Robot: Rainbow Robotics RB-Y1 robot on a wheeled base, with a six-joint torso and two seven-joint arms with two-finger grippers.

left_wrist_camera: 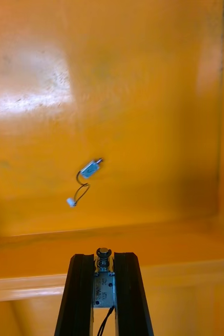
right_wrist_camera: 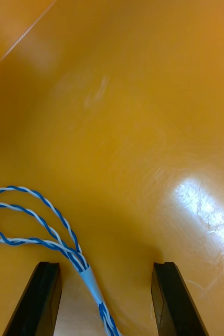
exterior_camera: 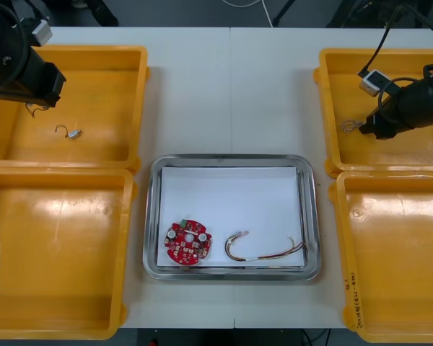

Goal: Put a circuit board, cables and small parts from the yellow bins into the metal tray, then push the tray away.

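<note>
The left arm [exterior_camera: 18,61], upper left of the front view, and the right arm [exterior_camera: 415,104], upper right, are bulky matte black, each bearing a small grey box [exterior_camera: 373,81] and black cables [exterior_camera: 382,43]; the fingers [right_wrist_camera: 38,299] are flat black bars.

My fingers [right_wrist_camera: 38,299] are black, the small metal part [left_wrist_camera: 103,283] silvery. The twisted cable [right_wrist_camera: 92,281] is blue-and-white, bins [exterior_camera: 58,238] yellow, circuit board [exterior_camera: 187,243] red, tray [exterior_camera: 231,191] white inside.

Front camera steeply overhead, wrist cameras close, sharing floors of far yellow bins [exterior_camera: 94,94]
</note>
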